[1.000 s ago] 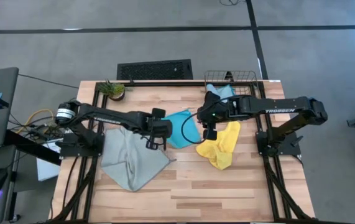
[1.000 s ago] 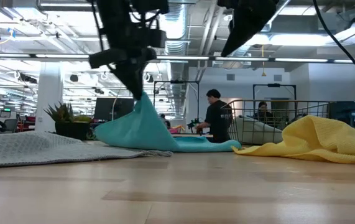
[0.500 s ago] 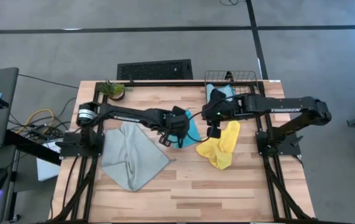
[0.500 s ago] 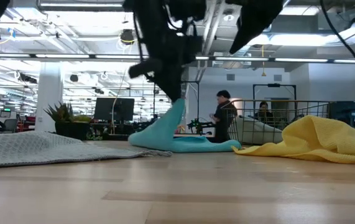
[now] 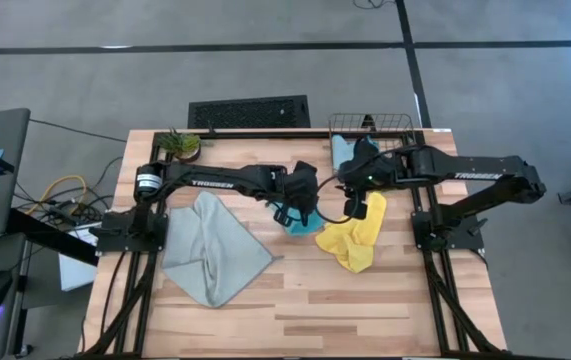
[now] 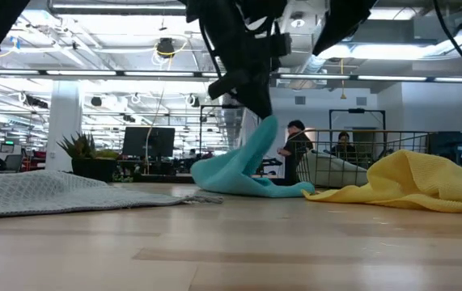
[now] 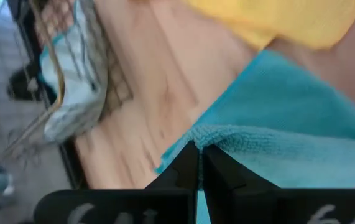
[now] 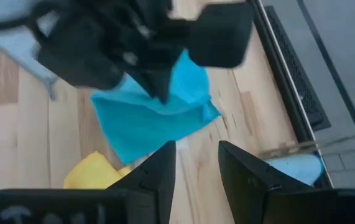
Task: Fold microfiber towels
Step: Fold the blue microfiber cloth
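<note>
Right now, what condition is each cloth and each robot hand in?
Cyan-blue towel: one edge lifted, rest on the table.
Grey-green towel: spread out, unfolded.
Yellow towel: crumpled heap.
Pale blue towel: in the wire basket.
Left end effector: shut on cyan-blue towel.
Right end effector: open, holding nothing.

Wire basket (image 5: 370, 124) at table's (image 5: 295, 310) far edge; potted plant (image 5: 181, 145) far-left corner.

White capital letters reading "TROSSEN" run along the dark forearm of my right arm (image 5: 473, 176), seen from above. My left arm (image 5: 210, 183) carries the same white lettering, legible there too. No other text is legible.
</note>
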